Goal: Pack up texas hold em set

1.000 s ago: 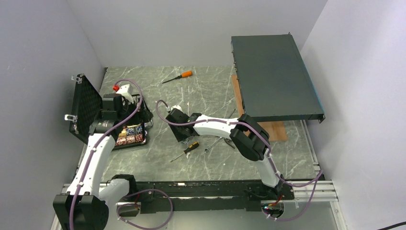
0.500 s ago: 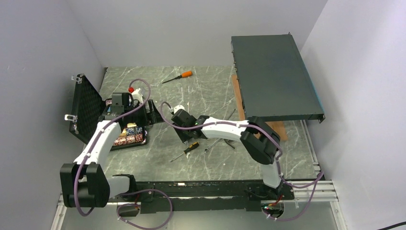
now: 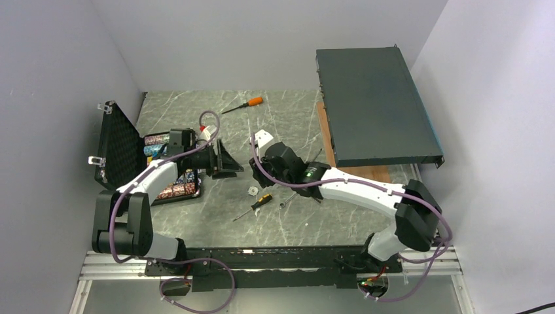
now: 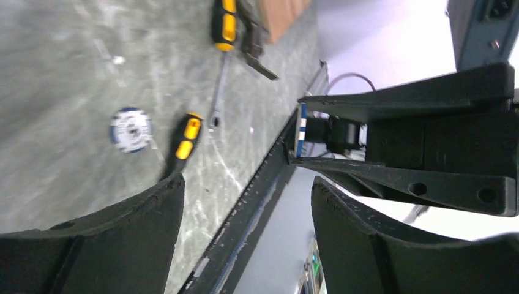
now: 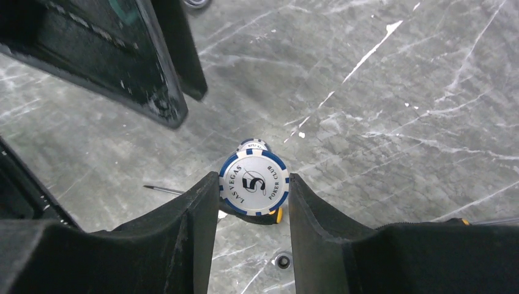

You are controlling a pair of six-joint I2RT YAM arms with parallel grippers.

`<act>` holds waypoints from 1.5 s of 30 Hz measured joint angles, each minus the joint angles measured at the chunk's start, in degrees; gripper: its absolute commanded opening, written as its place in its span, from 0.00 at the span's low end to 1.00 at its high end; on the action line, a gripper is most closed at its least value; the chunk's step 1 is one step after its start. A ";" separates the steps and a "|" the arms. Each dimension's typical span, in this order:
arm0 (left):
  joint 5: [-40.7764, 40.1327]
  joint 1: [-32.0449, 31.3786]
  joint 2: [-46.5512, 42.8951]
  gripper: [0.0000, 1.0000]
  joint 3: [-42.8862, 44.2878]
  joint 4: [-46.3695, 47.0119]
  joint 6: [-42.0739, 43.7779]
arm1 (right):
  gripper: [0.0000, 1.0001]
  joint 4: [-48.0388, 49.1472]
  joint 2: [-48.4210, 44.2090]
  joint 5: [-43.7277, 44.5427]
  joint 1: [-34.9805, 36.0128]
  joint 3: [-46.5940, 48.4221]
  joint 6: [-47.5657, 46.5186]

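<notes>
- Well, from above, the black case point(image 3: 118, 140) is standing open at the left edge of the table point(image 3: 307, 226). Its foam lid is leaning upright and rows of poker chips point(image 3: 178, 186) are lying in its base.
- The left pincer point(image 3: 229, 163) is reaching out sideways just beside the case. The right pincer point(image 3: 259, 161) is facing it, and their tips are hanging near each other over the middle of the table. From up here I cannot tell what either one has hold of.
- A loose chip point(image 3: 252, 190) is lying flat on the table, on the side nearer the arm bases, just beside a yellow-handled screwdriver point(image 3: 260, 201).
- An orange-handled screwdriver point(image 3: 245, 103) is lying toward the back, and a dark rack box point(image 3: 373, 108) is sitting at the right.
- In the left wrist view, the left pincer is gaping wide with nothing between its jaws.
- Opposite it, the right pincer is pinching a blue-and-white chip point(image 4: 301, 130), seen edge-on at its fingertips.
- The loose chip is showing on the marble beside the screwdriver's yellow handle.
- In the right wrist view, the right pincer is standing part-closed, squeezing the blue-and-white chip by its rim. The chip is being held upright above the table, its face showing a 5.
- The loose chip is peeking out just behind it, down on the table.
</notes>
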 measured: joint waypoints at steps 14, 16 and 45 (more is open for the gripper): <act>7.48 -6.49 1.11 0.57 -0.04 6.43 -3.41 | 0.00 3.48 -3.65 -4.46 1.79 -1.66 -3.41; 7.58 -6.71 1.20 0.55 -0.04 6.45 -3.37 | 0.00 3.76 -3.65 -4.48 2.29 -1.66 -3.52; 6.19 -10.14 1.18 0.00 0.22 4.24 -0.74 | 0.47 4.31 -0.85 -2.36 3.34 -1.66 -5.64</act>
